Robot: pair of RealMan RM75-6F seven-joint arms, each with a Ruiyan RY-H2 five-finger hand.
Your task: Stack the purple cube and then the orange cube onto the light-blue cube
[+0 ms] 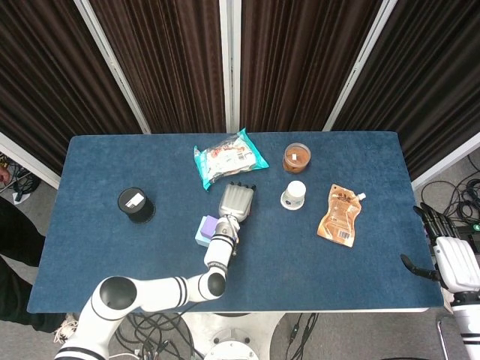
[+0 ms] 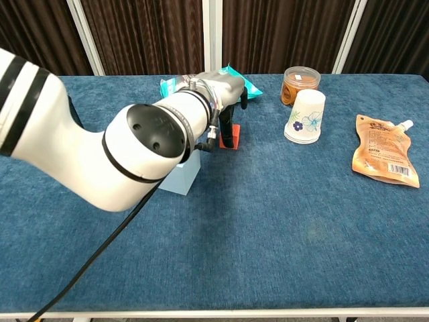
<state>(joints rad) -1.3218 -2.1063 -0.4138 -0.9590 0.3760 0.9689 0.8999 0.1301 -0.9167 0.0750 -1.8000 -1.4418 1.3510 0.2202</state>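
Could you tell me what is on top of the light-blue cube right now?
The purple cube sits on the light-blue cube. In the chest view the left arm covers it, so how squarely it sits cannot be seen.

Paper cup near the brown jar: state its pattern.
White paper cup with small blue-green floral print, clearest in chest view.

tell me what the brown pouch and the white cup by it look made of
Brown spouted pouch: likely flexible plastic film or laminate, glossy, with a crinkled surface catching highlights. White flower-printed cup, upside down: looks like matte paper, though thin plastic can't be ruled out.
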